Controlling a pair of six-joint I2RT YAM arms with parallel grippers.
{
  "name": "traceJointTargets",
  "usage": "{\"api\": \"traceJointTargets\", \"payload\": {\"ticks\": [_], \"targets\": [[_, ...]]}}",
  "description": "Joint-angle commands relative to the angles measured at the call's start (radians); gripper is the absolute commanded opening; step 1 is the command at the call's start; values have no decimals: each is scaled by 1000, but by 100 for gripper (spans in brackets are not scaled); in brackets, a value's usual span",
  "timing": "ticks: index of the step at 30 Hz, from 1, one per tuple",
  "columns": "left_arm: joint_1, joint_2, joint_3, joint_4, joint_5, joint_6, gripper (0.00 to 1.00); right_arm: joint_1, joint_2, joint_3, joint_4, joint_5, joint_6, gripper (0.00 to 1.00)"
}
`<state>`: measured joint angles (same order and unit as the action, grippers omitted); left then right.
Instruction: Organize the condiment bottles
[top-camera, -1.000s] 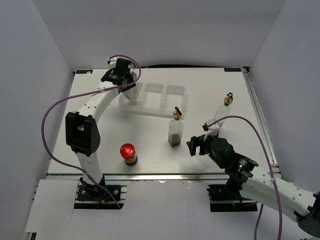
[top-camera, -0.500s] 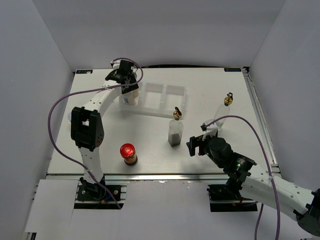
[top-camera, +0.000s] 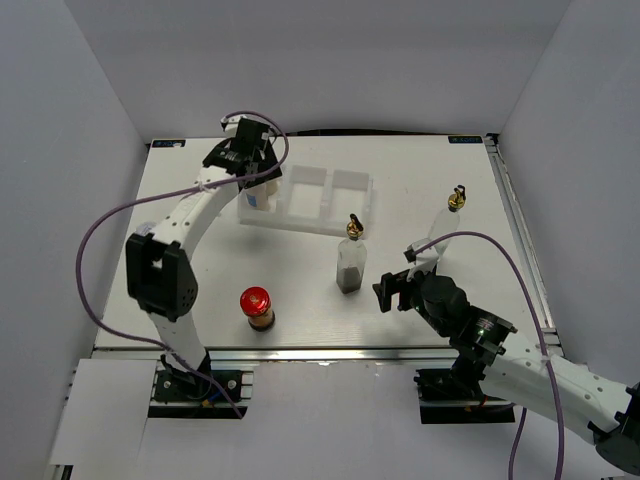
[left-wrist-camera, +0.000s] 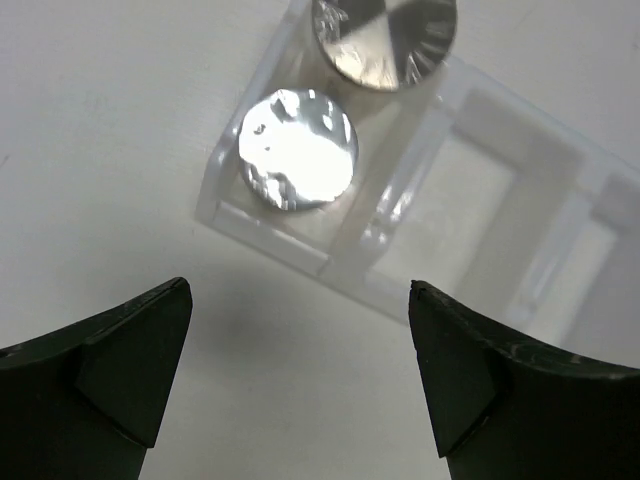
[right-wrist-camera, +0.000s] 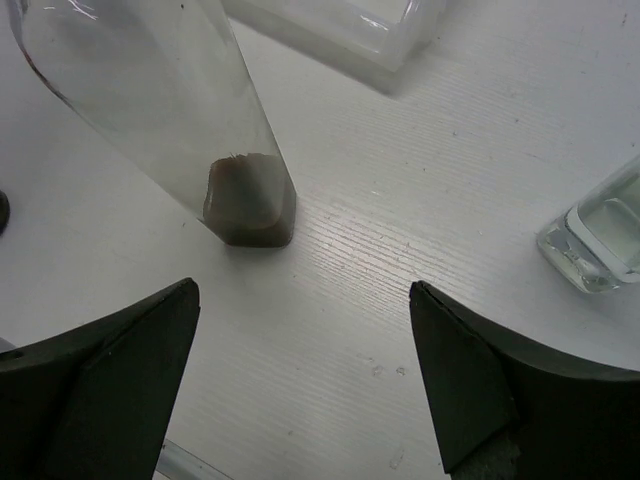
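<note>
Two silver-lidded jars (left-wrist-camera: 298, 150) (left-wrist-camera: 385, 35) stand in the left compartment of the white tray (left-wrist-camera: 520, 165); one jar (top-camera: 256, 197) shows in the top view. My left gripper (top-camera: 252, 170) hovers over them, open and holding nothing (left-wrist-camera: 300, 370). A red-lidded jar (top-camera: 255, 304) stands near the front edge. At mid-table is a glass bottle with a gold spout and brown contents (top-camera: 350, 262) (right-wrist-camera: 190, 120). My right gripper (top-camera: 393, 292) stands open just right of it, nothing between its fingers (right-wrist-camera: 300, 380). A second clear bottle (top-camera: 450, 214) (right-wrist-camera: 598, 245) stands further right.
The tray (top-camera: 300, 222) lies at the back of the white table, and its middle and right compartments hold nothing. Grey walls close in the left, back and right sides. A purple cable loops off each arm.
My left gripper has opened and let go of a silver-lidded jar in the tray's left compartment. The left arm's elbow has shifted. The right arm has stayed still.
</note>
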<state>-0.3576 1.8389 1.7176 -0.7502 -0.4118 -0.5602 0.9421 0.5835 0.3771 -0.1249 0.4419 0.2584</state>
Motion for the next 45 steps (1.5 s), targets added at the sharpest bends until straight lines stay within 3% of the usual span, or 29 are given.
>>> {"api": "traceJointTargets", "payload": {"ticks": [1,5,8,12,18,29,39,45], "targets": [[-67,-216,-88,-34,-68,-47,98,-3,-17,0,19,-14,7,89],[-101,-451,-344,15,-46,-98,98,-3,-24,-4,33,-32,4,89],[-110,-573,-441,0,-29,-122,98,-2,-24,-4,33,-37,5,89],[-115,-653,-532,-122,39,-110,98,-3,-22,-4,30,-42,5,89],[-132,-722,-689,-277,251,-84,98,-2,-19,-1,24,-19,7,89],[-158,-837,-797,-265,410,-89,98,-3,9,5,11,6,5,89],[-230,-814,-828,-247,409,-90,98,-3,-2,5,7,30,7,90],[-319,-774,-797,-325,294,-122,98,-2,-2,5,5,37,8,89]]}}
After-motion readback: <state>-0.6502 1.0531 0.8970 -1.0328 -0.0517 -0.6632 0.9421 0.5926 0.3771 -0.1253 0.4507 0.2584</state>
